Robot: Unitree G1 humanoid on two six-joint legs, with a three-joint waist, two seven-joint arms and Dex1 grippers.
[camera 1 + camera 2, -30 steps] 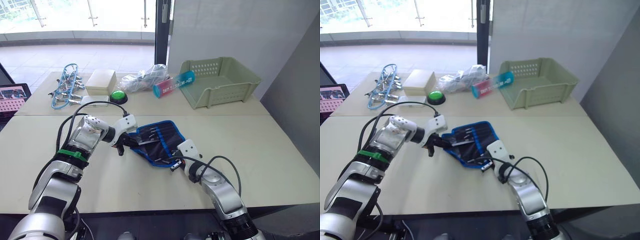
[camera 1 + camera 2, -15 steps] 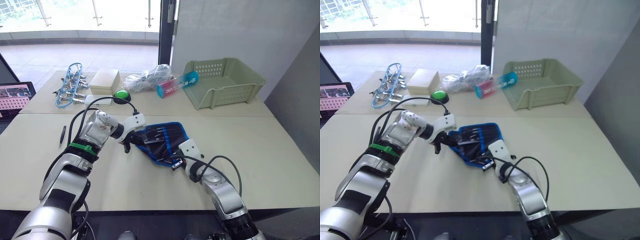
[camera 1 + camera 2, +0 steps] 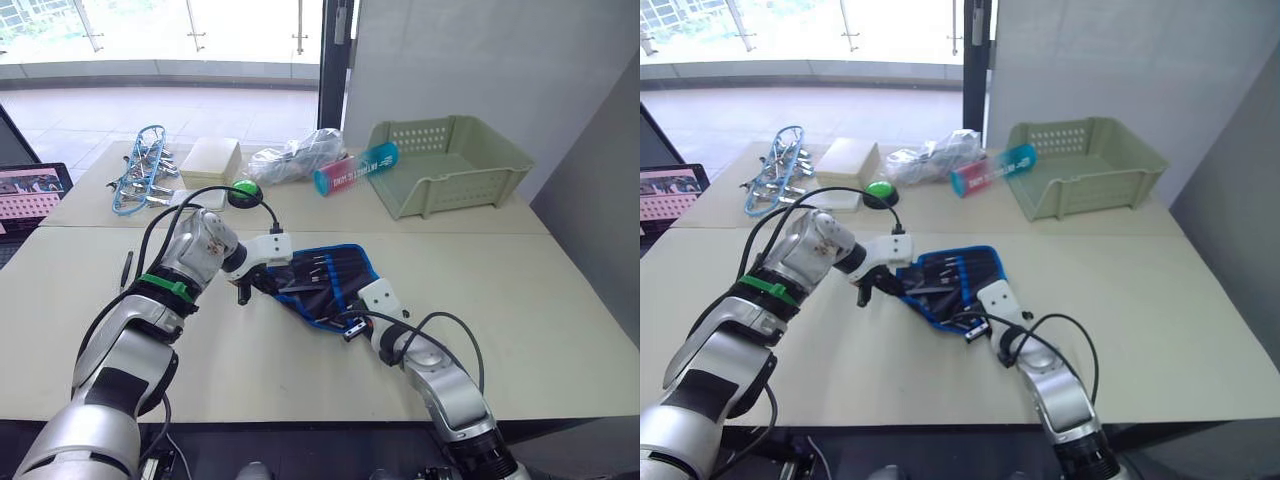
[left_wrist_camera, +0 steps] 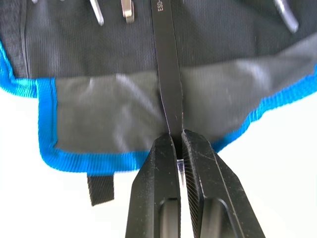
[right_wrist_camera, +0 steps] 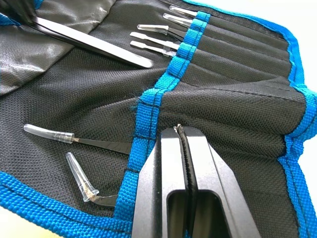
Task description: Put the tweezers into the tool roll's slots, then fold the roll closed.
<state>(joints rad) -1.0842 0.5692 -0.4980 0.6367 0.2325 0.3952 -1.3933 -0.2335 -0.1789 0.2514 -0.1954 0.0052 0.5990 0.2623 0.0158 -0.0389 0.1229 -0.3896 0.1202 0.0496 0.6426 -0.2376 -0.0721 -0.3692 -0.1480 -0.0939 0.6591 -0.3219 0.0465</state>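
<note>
The open black fabric tool roll with bright blue edging (image 3: 325, 283) lies flat on the beige tabletop (image 3: 520, 290) between both arms. The left end effector (image 4: 177, 144) pinches one slim black pointed tweezer (image 4: 166, 64) over the roll's flap (other tweezers already sit in the blue-stitched slots (image 5: 223, 54)). The right end effector (image 5: 184, 136) is clamped on the roll's near fabric edge.
</note>
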